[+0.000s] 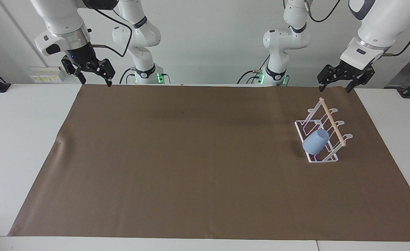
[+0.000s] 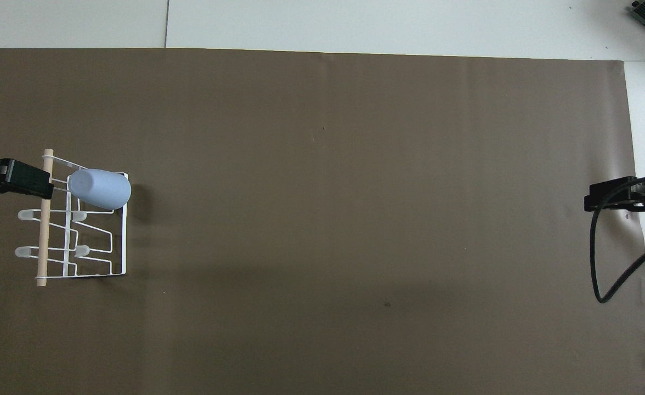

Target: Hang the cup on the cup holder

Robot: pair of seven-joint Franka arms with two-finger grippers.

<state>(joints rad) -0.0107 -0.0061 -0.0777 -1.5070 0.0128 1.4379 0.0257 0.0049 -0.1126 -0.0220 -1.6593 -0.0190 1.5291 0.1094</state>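
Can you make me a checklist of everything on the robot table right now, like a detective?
Surface: white table with a brown mat over most of it; small crease at the mat's edge toward the right arm's end.
Job's things: light-blue cup sits tilted on a prong of the white cup holder, at the left arm's end.
Clutter: black ribbed object at the table's far right corner.
Grippers: left gripper open, empty, raised above the mat's edge near the cup holder; right gripper open, empty, raised over the mat's edge at its own end.
Cables: black cable loops from the right gripper.
Surroundings: plain white wall; green lights at the arm bases.
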